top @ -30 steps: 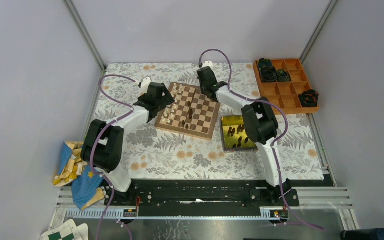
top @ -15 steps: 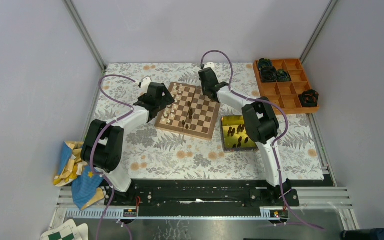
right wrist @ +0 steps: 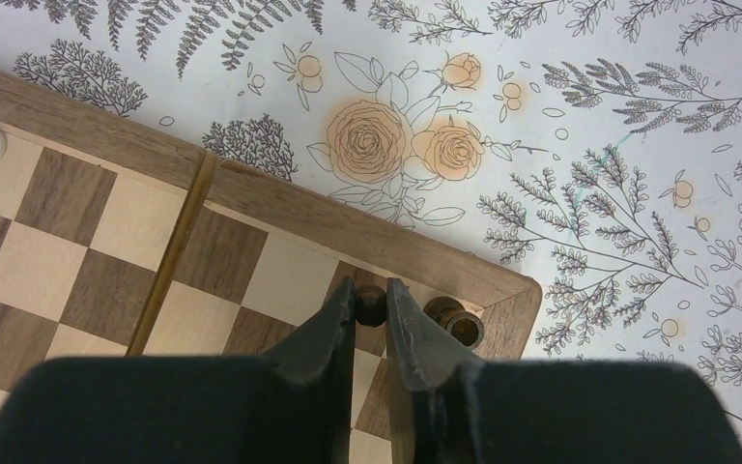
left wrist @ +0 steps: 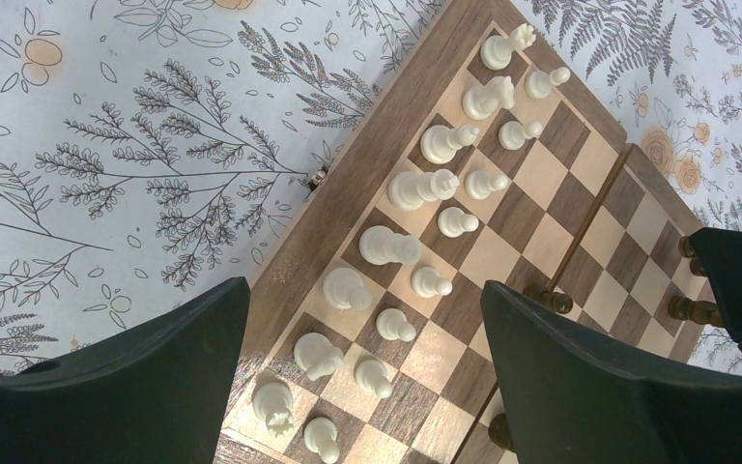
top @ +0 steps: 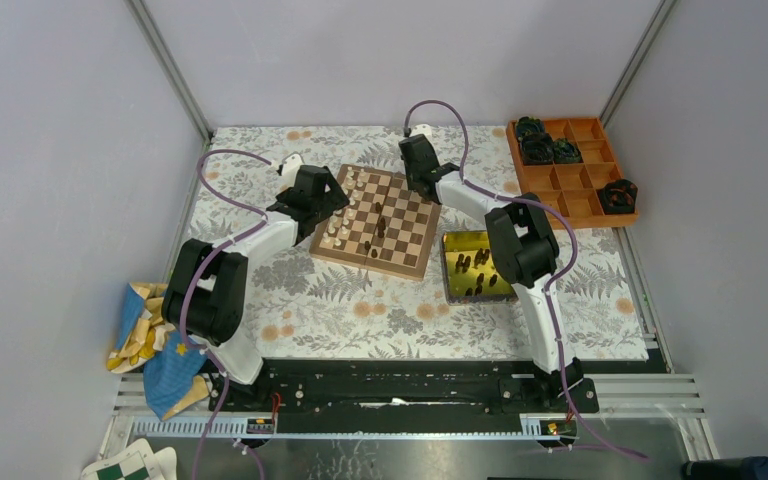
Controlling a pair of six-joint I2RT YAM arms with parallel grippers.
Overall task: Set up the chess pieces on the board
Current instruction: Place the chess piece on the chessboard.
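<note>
- On the flowered cloth (top: 360,310), centre: square wooden chessboard with brown and cream squares (top: 375,222), lying skewed.
- Pale cream turned wooden chessmen (left wrist: 415,188): sixteen upright in two rows along the board's 9 o'clock edge. This side looks complete.
- Dark brown turned wooden chessmen (top: 380,226): a few stand mid-board, and one (right wrist: 456,326) stands in the board's 2 o'clock corner. Most lie in the shiny yellow square tin (top: 475,265), at 4 o'clock from the board. The dark side looks barely begun.
- Right gripper (right wrist: 369,302): jaws clamped on one dark chessman just beside the corner piece. Whether its base touches the square cannot be told.
- Left gripper (left wrist: 365,288): jaws wide apart, holding nothing, above the cream rows.
</note>
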